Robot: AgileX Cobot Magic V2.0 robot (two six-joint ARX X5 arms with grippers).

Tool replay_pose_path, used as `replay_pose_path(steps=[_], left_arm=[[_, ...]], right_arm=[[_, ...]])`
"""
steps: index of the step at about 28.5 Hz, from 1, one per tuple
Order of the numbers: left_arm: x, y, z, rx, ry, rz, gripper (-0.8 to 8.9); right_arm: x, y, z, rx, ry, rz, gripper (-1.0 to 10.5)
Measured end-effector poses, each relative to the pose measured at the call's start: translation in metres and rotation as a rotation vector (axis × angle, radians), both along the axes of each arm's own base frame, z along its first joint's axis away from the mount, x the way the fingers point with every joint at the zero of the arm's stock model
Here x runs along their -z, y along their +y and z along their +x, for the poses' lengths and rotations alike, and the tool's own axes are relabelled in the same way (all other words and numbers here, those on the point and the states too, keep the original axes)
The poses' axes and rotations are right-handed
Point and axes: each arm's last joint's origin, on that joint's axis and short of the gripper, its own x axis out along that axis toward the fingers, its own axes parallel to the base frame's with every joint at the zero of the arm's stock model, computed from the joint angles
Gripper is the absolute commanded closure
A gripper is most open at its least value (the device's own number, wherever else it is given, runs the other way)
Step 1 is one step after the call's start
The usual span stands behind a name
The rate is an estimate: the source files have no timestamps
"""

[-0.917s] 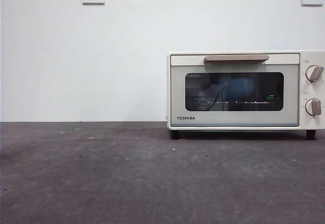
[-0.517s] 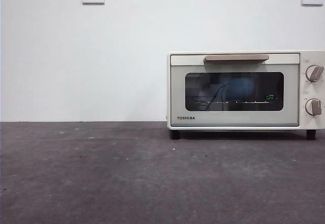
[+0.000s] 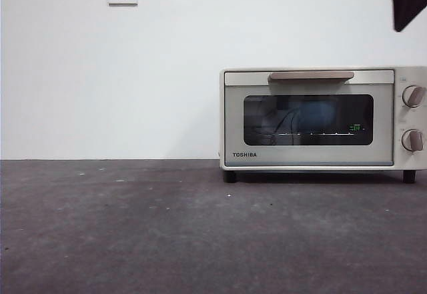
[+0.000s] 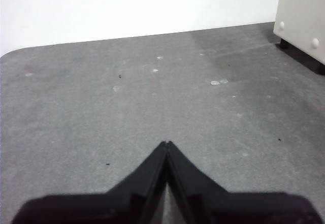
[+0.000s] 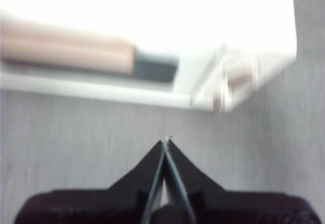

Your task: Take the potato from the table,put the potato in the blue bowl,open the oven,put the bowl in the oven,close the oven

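Oven [image 3: 323, 119]: stood right of centre on the tabletop [image 3: 167, 234], door closed.
Blue bowl [image 3: 317, 115]: dimly visible behind the glass.
Right gripper [image 5: 166, 141]: above the oven, jaws clenched, empty.
Left gripper [image 4: 166, 144]: over bare tabletop, jaws clenched, empty.

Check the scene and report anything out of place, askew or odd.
Nothing stands out. The oven sits level on the table with its door shut, a blue shape dimly visible behind the glass. Both the left pincer and the right pincer are shut and empty.
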Motion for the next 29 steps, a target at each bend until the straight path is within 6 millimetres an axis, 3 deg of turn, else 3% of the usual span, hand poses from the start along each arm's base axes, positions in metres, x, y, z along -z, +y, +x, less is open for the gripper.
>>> replay_pose_path(steps=[5, 15, 19, 23, 25, 29], left_arm=[[0.0, 0.0, 0.0, 0.0, 0.006, 0.0, 8.18], [0.001, 0.0, 0.001, -0.001, 0.019, -0.003, 8.18], [0.002, 0.0, 0.001, -0.001, 0.022, -0.003, 8.18], [0.002, 0.0, 0.001, 0.0, 0.023, -0.004, 8.18], [0.002, 0.0, 0.001, 0.0, 0.023, -0.004, 8.18], [0.002, 0.0, 0.001, -0.001, 0.025, -0.006, 8.18]], right_arm=[[-0.008, 0.003, 0.017, 0.0, -0.161, 0.032, 9.5], [-0.017, -0.002, 0.012, 0.02, -0.227, 0.037, 9.5], [-0.028, -0.009, -0.023, 0.021, -0.318, 0.055, 9.5], [-0.028, -0.02, -0.072, 0.018, -0.507, 0.099, 9.5], [-0.017, -0.03, -0.093, 0.045, -0.616, 0.109, 9.5], [0.025, -0.049, -0.128, 0.15, -0.762, 0.089, 9.5]])
